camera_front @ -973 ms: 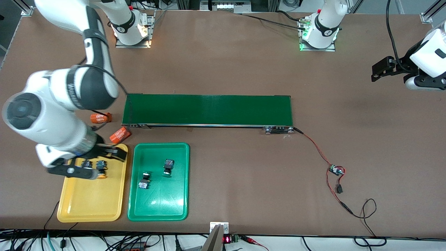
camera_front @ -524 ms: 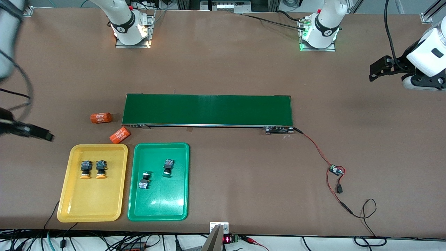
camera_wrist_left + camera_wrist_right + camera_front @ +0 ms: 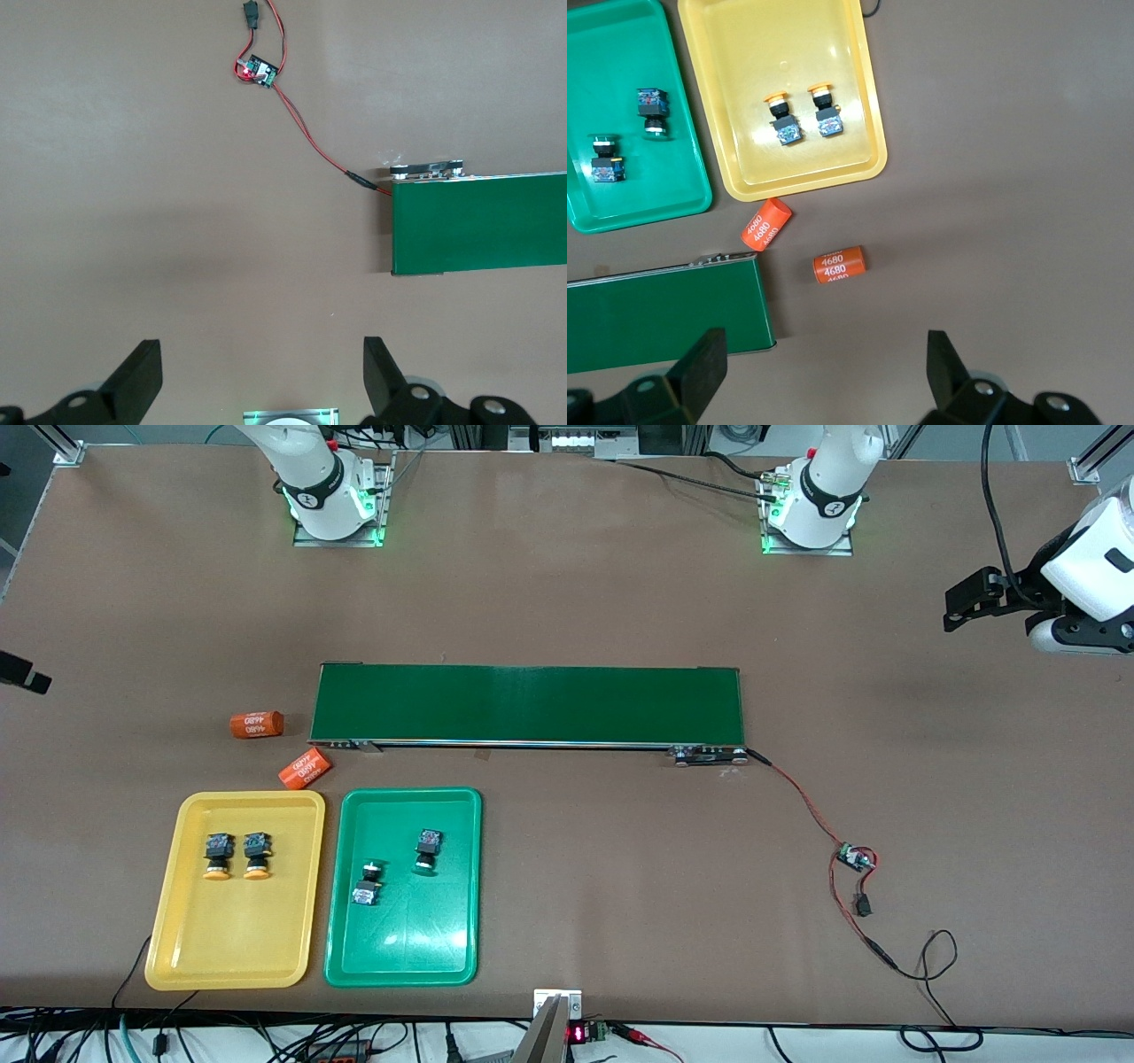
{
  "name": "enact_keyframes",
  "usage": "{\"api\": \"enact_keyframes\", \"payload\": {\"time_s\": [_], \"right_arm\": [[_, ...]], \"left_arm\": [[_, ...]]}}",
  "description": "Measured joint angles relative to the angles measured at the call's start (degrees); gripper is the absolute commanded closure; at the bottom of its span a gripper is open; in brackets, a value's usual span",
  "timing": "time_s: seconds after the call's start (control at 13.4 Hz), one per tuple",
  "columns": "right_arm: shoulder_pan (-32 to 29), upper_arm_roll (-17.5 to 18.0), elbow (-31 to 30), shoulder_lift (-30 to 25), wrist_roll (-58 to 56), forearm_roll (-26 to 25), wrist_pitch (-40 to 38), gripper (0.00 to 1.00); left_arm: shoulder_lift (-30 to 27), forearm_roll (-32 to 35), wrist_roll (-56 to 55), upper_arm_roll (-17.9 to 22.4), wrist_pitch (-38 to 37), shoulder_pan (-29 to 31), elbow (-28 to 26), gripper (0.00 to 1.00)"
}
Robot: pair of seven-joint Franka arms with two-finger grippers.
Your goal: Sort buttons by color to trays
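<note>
The only clear print is "4680", in white on two orange cylinders lying on the worktop near the conveyor belt's end toward the right arm. One cylinder (image 3: 257, 724) (image 3: 839, 264) carries the number twice in the front view and more times in the right wrist view. The other cylinder (image 3: 306, 769) (image 3: 765, 224), just beside the yellow tray's (image 3: 177, 957) corner, repeats it too. A small red display (image 3: 577, 1034) at the worktop's near edge glows, its digits unreadable.
</note>
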Motion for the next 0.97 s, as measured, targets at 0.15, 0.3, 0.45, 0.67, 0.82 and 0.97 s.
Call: {"api": "enact_keyframes", "payload": {"time_s": [0.15,0.3,0.45,0.67,0.82,0.97], "right_arm": [[2.3,0.4,-4.9,-3.9,0.3,-1.7,2.7,0.00],[4.3,0.6,-7.9,-6.0,1.6,-2.4,3.8,0.00],[4.8,0.7,-8.8,-6.5,1.8,-2.6,4.2,0.00],[5.6,0.7,-9.2,-6.4,1.8,-2.7,4.7,0.00],[6.1,0.8,-9.3,-6.4,1.8,-2.7,5.0,0.00],[9.0,-1.9,-9.3,-6.4,1.8,-2.8,5.0,0.00]], "left_arm": [[0.0,0.0,0.0,0.2,-0.1,0.0,0.0,0.00],[0.0,0.0,0.0,0.2,-0.1,0.0,0.0,0.00],[0.0,0.0,0.0,0.2,-0.1,0.0,0.0,0.00],[0.0,0.0,0.0,0.2,-0.1,0.0,0.0,0.00],[0.0,0.0,0.0,0.2,-0.1,0.0,0.0,0.00],[0.0,0.0,0.0,0.2,-0.1,0.0,0.0,0.00]]}}
